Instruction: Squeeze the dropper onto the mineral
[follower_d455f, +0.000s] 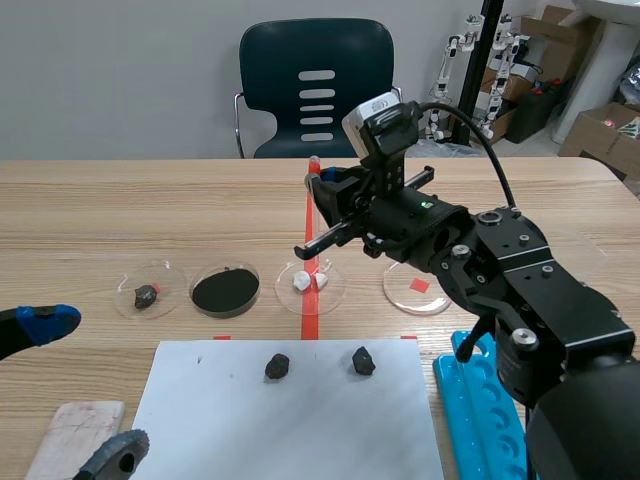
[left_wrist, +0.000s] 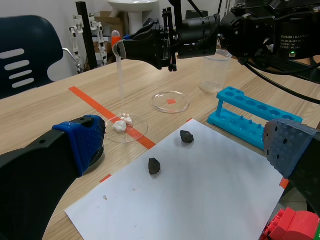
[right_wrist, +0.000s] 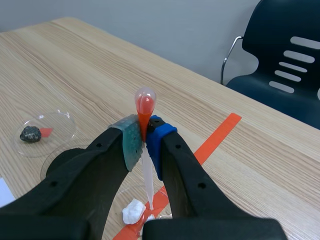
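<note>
Now: right gripper (right_wrist: 142, 142) clamped on clear soft-plastic dropper with orange-red bulb (right_wrist: 145, 104) at the bulb's neck, tip hanging over white mineral chunks (right_wrist: 134, 211) in clear round dish (follower_d455f: 336, 290). Likely light, squashy; squeeze belongs on bulb. Left gripper (left_wrist: 185, 145) spread wide, empty.

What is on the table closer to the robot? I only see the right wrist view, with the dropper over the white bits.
Observer: A white paper, with a black stone and a second stone on it.
Operator: Where is the other arm?
Observer: The left gripper is open, raised above the table beside the paper, holding nothing.
Operator: Is my dropper straight?
Observer: From the left wrist view, the dropper stands upright in the right gripper, its tip close above the white pieces.
</note>
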